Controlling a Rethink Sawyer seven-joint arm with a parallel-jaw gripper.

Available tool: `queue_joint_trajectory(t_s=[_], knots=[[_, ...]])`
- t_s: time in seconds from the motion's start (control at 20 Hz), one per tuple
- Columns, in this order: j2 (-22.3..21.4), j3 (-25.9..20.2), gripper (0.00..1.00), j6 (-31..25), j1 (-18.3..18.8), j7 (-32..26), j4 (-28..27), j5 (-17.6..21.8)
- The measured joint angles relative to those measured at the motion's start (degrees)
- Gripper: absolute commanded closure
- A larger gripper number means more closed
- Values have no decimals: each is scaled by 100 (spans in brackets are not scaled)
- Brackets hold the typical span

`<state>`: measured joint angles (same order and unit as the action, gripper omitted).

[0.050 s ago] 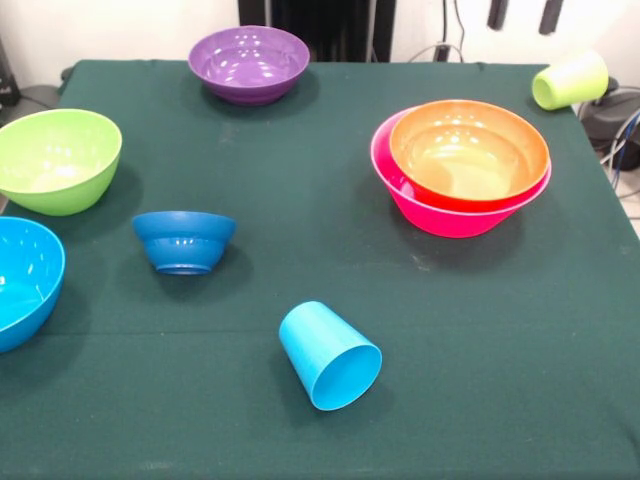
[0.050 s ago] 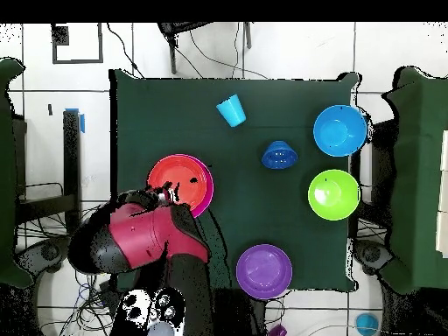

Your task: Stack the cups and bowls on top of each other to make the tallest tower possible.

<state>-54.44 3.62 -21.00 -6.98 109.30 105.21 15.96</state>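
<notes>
The tower is an orange bowl [image 1: 470, 150] nested in the large pink bowl [image 1: 440, 215] at the right; in the overhead view the pink bowl [image 2: 181, 184] is partly under the arm [image 2: 144, 241]. A purple bowl [image 1: 248, 62] sits at the far middle, with a lime green bowl [image 1: 55, 160] and a sky blue bowl [image 1: 20, 280] at the left. On its side between them lies a small dark blue bowl [image 1: 184, 240]. The sky blue cup [image 1: 330, 355] lies on its side near the front. The yellow-green cup [image 1: 570, 80] lies tipped at the far right corner. Only the tips of my gripper [image 1: 523, 13] show at the top edge, apart and holding nothing.
The table [image 1: 300, 170] is covered in dark green cloth. Its right edge runs close to the yellow-green cup, with cables [image 1: 620, 140] just beyond it. The sky blue bowl overhangs the picture's left edge.
</notes>
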Motion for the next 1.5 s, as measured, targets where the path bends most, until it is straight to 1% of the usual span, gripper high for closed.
queue_joint_trajectory(t_s=[0.2,0.3,0.4,0.55,0.65,0.75,1.0,1.1,1.3,1.35,1.5], knots=[[-277,-16,0,-166,189,0,171,1],[-438,-31,0,-193,378,0,367,3],[-506,-49,0,-193,494,0,483,3],[-667,-92,0,-193,829,0,820,8],[-696,-96,0,-191,884,0,880,22],[-806,-102,0,-191,1056,0,1094,123],[-888,-105,0,-191,1184,0,1290,277],[-884,-115,0,-191,1328,0,1433,398],[-863,-145,0,-187,1547,0,1593,515],[-844,-167,0,-159,1719,0,1714,598],[-842,-186,0,-115,1894,0,1839,675]])
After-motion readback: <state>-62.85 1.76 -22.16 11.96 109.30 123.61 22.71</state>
